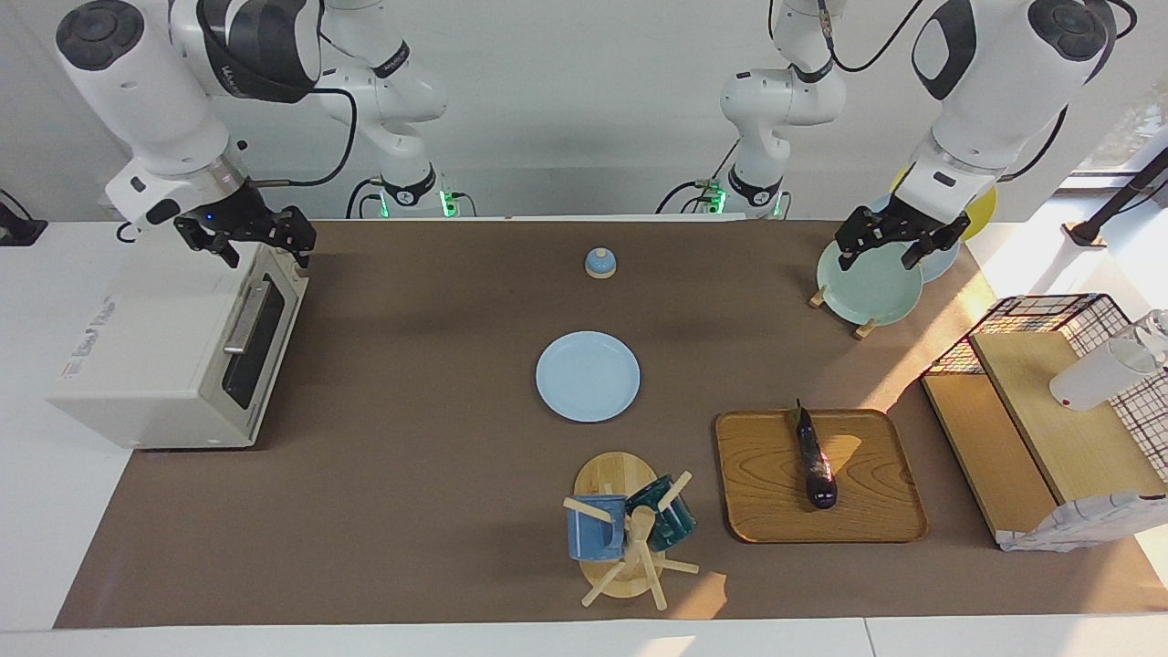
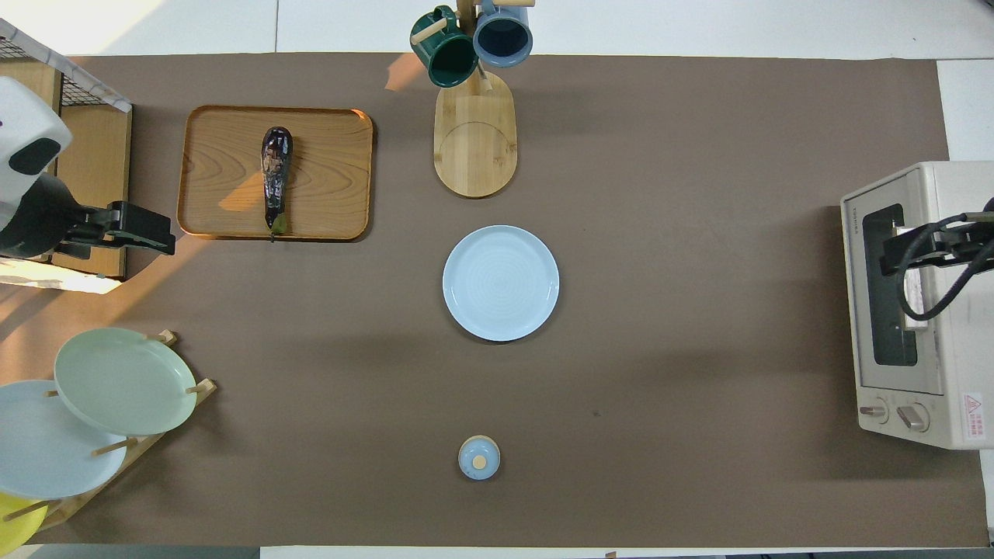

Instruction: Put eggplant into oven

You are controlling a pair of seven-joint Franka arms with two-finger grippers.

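Observation:
The eggplant is slim, glossy and dark purple. It lies on a wooden tray toward the left arm's end of the table; it also shows in the overhead view. The cream-white oven stands at the right arm's end with its dark glass door shut; it shows in the overhead view too. My right gripper hangs open and empty over the oven's top edge. My left gripper hangs open and empty near the wooden tray, apart from the eggplant.
A light blue plate lies mid-table. A mug tree with a blue and a green mug stands beside the tray. A small blue knobbed lid sits near the robots. A plate rack and a wire-mesh shelf stand at the left arm's end.

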